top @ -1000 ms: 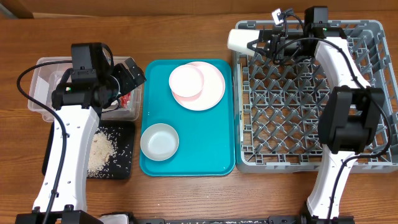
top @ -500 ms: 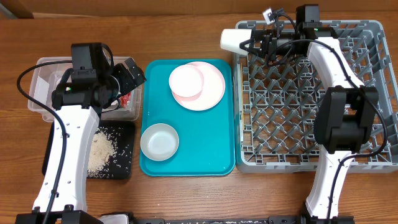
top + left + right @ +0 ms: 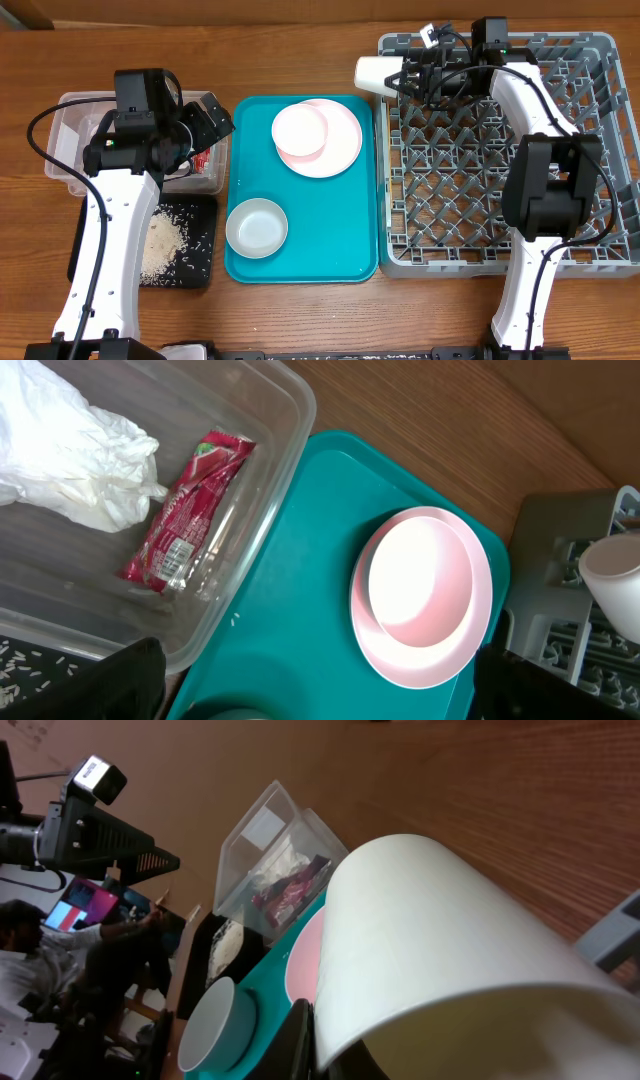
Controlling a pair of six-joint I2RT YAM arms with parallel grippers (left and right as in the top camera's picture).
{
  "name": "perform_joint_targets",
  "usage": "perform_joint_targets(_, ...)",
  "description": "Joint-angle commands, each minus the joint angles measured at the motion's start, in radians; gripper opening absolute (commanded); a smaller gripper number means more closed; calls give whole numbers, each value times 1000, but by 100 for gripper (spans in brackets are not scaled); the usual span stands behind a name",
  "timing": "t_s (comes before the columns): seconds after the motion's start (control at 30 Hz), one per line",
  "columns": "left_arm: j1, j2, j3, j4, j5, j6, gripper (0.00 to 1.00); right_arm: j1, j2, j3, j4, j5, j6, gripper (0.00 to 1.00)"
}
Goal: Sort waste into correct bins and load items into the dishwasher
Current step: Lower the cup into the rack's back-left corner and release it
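Cup (image 3: 372, 72) is pinched by closed R gripper (image 3: 403, 76), overhanging rack (image 3: 480, 268) at 11 o'clock; may be dropped outside. L gripper (image 3: 212, 118) spread wide, empty.

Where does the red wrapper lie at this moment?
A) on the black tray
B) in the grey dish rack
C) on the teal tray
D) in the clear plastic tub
D: the left wrist view shows the red wrapper inside the clear tub, beside the white tissue.

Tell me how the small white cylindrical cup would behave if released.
Held sideways by the right gripper, the small white cylindrical cup would probably roll. Its smooth wall looks slippery. It juts past the grey plastic dish rack's corner, so may drop outside.
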Motion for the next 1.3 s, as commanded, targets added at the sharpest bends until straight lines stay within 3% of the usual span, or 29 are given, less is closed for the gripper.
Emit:
perform_joint_targets(0.0,1,-10,16,1,10,6,100,-16,24,-3,-35,77,0,4)
perform_joint_targets(0.27,1,-10,16,1,10,6,100,-21,24,-3,-97,207,0,4)
perform_joint_targets(1.27,1,-10,16,0,10,6,100,-21,24,-3,-139,296,-81,5)
